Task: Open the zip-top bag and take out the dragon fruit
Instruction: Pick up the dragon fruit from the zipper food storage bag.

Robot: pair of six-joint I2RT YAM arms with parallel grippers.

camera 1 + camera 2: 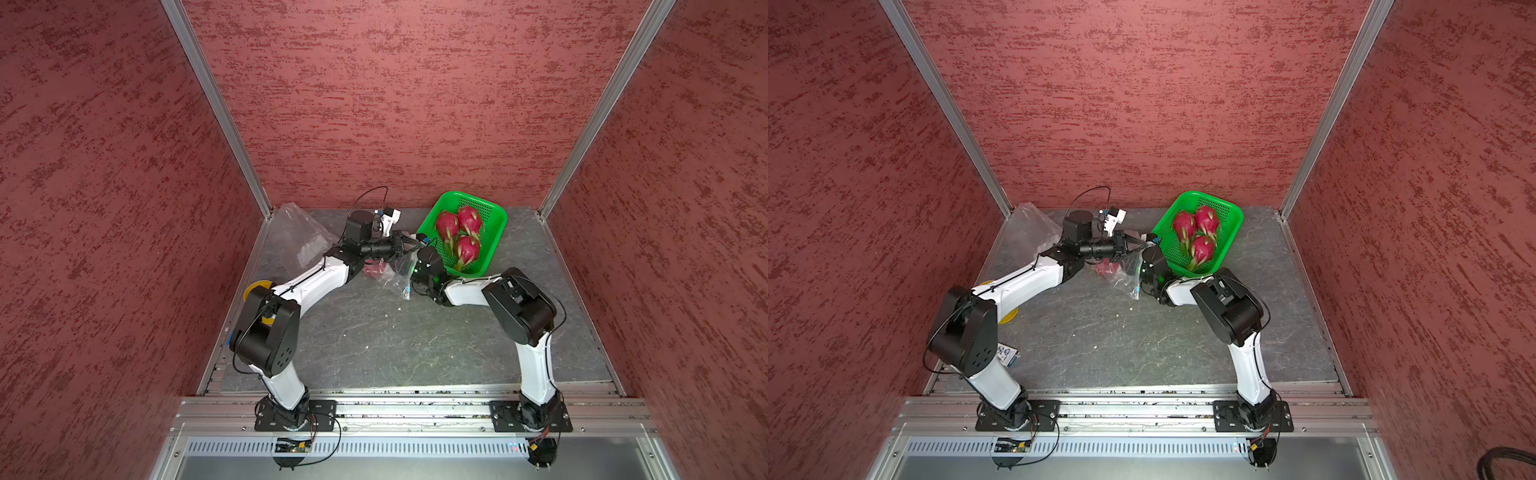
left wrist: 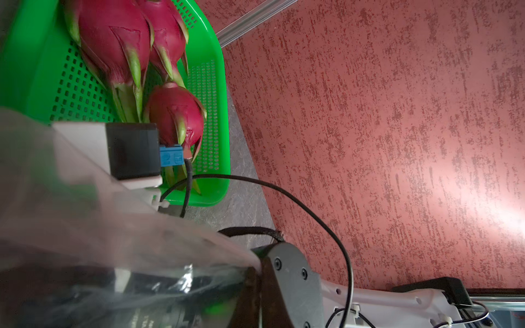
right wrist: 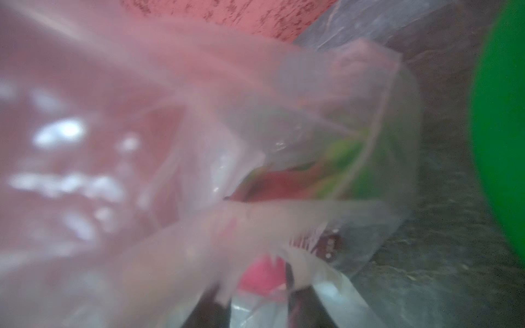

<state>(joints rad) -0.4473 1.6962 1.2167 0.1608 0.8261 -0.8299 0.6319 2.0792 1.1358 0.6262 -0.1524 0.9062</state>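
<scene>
Last extraction apparently underway: three dragon fruits lie in the basket, the fourth dragon fruit sits in the bag between left end effector and right end effector, both grips unreadable; next, the mouth likely needs spreading.

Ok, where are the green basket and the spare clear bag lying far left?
green basket (image 1: pixel 478 203): in a top view, perforated far wall.
spare clear bag (image 1: pixel 295 232): in a top view, its middle.
</scene>
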